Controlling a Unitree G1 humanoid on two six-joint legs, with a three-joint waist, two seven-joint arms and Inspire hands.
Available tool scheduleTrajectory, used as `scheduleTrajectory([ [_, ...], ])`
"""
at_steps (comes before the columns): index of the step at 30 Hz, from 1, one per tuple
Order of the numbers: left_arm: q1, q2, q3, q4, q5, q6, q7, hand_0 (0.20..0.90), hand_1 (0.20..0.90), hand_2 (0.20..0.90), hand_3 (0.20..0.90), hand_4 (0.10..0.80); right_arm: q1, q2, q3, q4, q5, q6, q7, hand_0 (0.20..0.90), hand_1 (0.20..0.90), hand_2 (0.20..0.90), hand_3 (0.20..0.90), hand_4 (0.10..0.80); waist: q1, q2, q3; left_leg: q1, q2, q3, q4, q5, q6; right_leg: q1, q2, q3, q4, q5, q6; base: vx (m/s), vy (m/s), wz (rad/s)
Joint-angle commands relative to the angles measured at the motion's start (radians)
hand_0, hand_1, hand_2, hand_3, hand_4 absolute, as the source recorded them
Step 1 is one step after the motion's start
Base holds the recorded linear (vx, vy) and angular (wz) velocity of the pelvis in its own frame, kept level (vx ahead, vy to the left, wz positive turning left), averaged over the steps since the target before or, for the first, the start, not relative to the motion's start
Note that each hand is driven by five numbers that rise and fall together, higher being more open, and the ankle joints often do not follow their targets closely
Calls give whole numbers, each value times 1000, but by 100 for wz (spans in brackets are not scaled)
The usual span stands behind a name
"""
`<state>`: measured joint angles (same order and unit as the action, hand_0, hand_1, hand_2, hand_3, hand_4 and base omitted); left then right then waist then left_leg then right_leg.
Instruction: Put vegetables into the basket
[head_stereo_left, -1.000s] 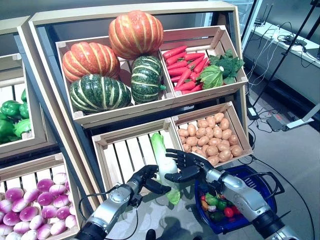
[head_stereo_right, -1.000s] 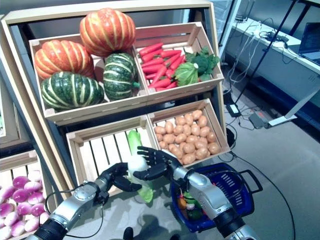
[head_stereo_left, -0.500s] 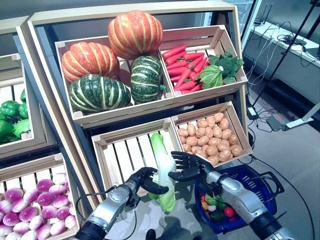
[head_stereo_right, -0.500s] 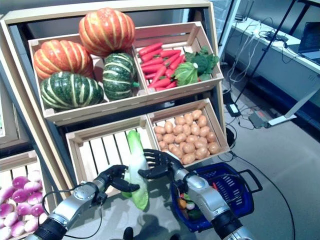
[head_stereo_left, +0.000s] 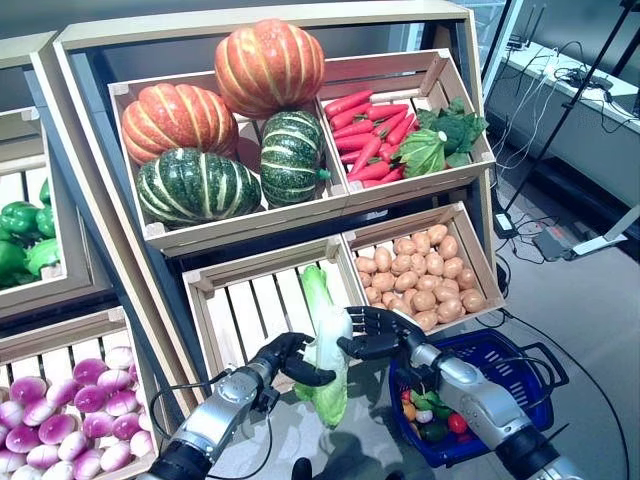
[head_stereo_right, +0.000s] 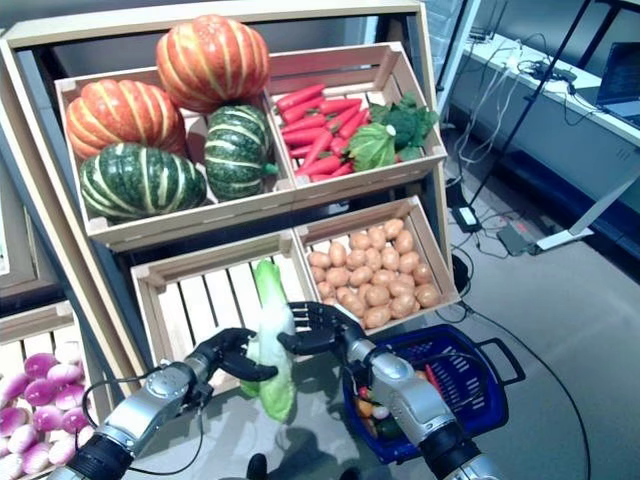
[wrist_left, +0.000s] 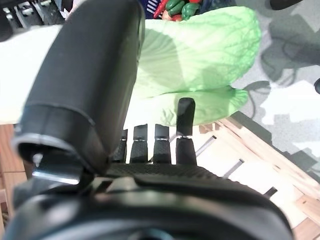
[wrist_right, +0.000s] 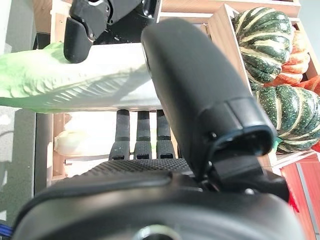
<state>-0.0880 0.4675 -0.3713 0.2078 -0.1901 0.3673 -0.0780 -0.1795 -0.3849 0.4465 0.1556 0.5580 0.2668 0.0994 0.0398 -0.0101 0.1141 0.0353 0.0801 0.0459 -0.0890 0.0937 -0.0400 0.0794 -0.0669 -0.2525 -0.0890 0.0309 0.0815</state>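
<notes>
A long cabbage (head_stereo_left: 325, 395) with a white stem and pale green leaves hangs leaf end down in front of the lower slatted crate (head_stereo_left: 240, 300). My left hand (head_stereo_left: 285, 358) is curled round its stem from the left, thumb over it (wrist_left: 200, 55). My right hand (head_stereo_left: 385, 335) is half open against the same stem from the right, its fingers straight out (wrist_right: 75, 80). The blue basket (head_stereo_left: 520, 355) stands on the floor under my right forearm, with small red, green and white vegetables (head_stereo_left: 430, 412) in it.
A second cabbage (head_stereo_left: 315, 285) lies in the slatted crate just behind the held one. The wooden stand (head_stereo_left: 90, 200) rises close ahead with its crates of produce. A desk with cables (head_stereo_left: 580, 90) stands at the back right, and a power strip lies on the floor (head_stereo_left: 505, 225).
My right hand has moved a little right and down and half closed its spread fingers against the cabbage stem. The cabbage's leaf end has swung slightly left and down. My left hand keeps its hold.
</notes>
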Motion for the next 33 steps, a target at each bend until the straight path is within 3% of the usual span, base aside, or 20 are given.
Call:
scheduleTrajectory([
  [1, -143, 14, 21, -74, 13, -74, -9, 300, 300, 300, 300, 400, -46, 35, -20, -34, 70, -124, -42, 691, 691, 691, 691, 660, 12, -25, -38, 32, -1, -11, 2, -77, -24, 15, -80, 33, 2, 25, 60, 0, 0, 0],
  [2, -142, 14, 21, -73, 12, -76, -10, 300, 300, 300, 300, 400, -45, 36, -18, -31, 70, -127, -40, 738, 738, 738, 738, 692, 12, -25, -37, 32, -1, -10, 2, -77, -25, 15, -81, 32, 2, 26, 60, 0, 0, 0],
  [4, -140, 12, 22, -74, 16, -76, -14, 300, 300, 300, 300, 400, -43, 38, -17, -29, 71, -127, -35, 900, 900, 900, 900, 800, 13, -25, -38, 31, 0, -10, 2, -76, -25, 14, -81, 32, 2, 26, 59, 0, 0, 0],
  [31, -149, 10, 1, -58, 40, -79, -21, 300, 300, 300, 300, 400, -67, 55, 20, -32, 119, -91, 4, 900, 900, 900, 900, 800, 14, -27, -41, 31, -1, -12, 2, -76, -25, 14, -81, 39, 2, 25, 56, 0, 0, 0],
  [32, -149, 9, -1, -55, 41, -83, -21, 300, 300, 300, 300, 400, -70, 59, 22, -29, 120, -93, 5, 655, 655, 655, 655, 637, 15, -27, -41, 31, 0, -12, 2, -75, -26, 13, -81, 38, 2, 26, 56, 0, 0, 0],
  [33, -150, 8, -2, -55, 41, -82, -20, 300, 300, 300, 300, 400, -72, 61, 24, -29, 120, -94, 5, 453, 453, 453, 453, 502, 14, -27, -42, 30, -1, -12, 2, -76, -25, 12, -81, 39, 2, 25, 56, 0, 0, 0],
])
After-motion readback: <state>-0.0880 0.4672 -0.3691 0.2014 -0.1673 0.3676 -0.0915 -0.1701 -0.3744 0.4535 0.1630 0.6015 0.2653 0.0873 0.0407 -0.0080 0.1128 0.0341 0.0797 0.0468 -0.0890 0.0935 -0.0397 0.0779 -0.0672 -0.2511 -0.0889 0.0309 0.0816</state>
